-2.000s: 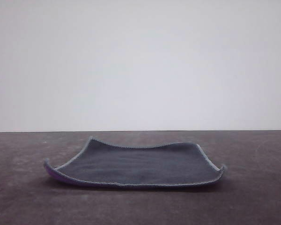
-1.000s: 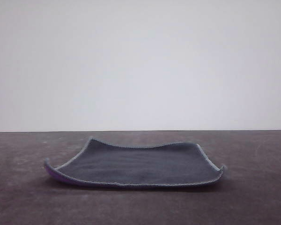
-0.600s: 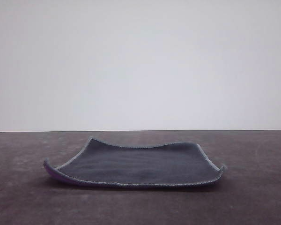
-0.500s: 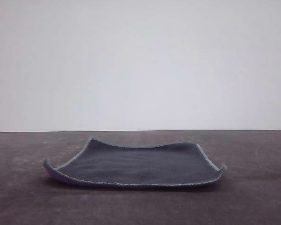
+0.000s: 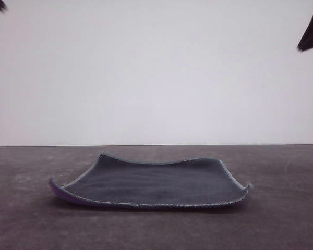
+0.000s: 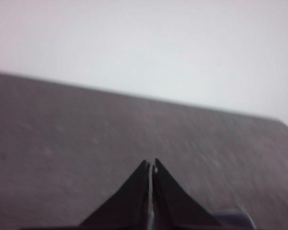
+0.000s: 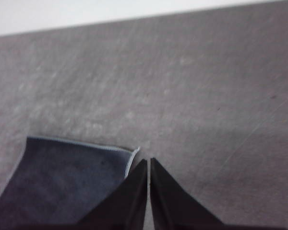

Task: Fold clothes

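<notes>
On the dark brown surface (image 5: 281, 224) the square dark grey cloth (image 5: 151, 183) lies unfolded, centred, purple underside peeking out. Both black grippers, left (image 6: 150, 166) and right (image 7: 148, 162), hover with fingers closed, empty.

Cloth (image 5: 156, 185) top face: I read dark grey, plain, no pattern.
Cloth underside: I see bright purple along the curled left edge in the front view.
Cloth edging: I read pale grey stitching round the border; in the right wrist view it shows as a light line at the corner.
Table (image 5: 281, 219): I read dark grey-brown, faintly mottled with pale specks and scratches.
Wall (image 5: 156, 73): I read plain off-white.
Left gripper (image 6: 151, 165): I see black fingers.
Right gripper (image 7: 148, 162): I see black fingers.
</notes>
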Available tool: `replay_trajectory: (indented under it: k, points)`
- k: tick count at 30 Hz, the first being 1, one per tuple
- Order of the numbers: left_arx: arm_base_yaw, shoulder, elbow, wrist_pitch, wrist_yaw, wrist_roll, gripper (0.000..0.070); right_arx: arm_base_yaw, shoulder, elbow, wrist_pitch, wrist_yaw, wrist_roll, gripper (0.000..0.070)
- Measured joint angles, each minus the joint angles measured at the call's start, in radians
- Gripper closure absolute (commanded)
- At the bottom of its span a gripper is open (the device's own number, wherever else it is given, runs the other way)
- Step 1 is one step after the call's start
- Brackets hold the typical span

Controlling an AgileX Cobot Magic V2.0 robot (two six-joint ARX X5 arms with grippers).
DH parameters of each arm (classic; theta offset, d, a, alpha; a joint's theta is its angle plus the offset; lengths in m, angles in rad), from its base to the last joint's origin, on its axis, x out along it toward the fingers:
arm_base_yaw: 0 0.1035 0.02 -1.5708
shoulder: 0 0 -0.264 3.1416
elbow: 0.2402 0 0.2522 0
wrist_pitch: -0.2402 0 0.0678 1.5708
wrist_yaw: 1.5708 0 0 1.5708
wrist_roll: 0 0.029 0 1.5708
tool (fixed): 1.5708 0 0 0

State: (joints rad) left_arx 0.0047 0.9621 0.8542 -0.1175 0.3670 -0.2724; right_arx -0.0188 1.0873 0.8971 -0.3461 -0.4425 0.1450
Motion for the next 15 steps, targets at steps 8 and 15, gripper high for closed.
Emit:
replay_trajectory:
  k: [8, 15]
  points:
    - [-0.028, 0.327, 0.041, -0.01, 0.173, 0.011, 0.0698, 0.015, 0.162, 0.005, -0.003, -0.034, -0.03, 0.0695]
    - [-0.048, 0.453, 0.041, -0.044, 0.26, 0.017, 0.0698, 0.019, 0.224, 0.005, -0.006, -0.082, -0.038, 0.0693]
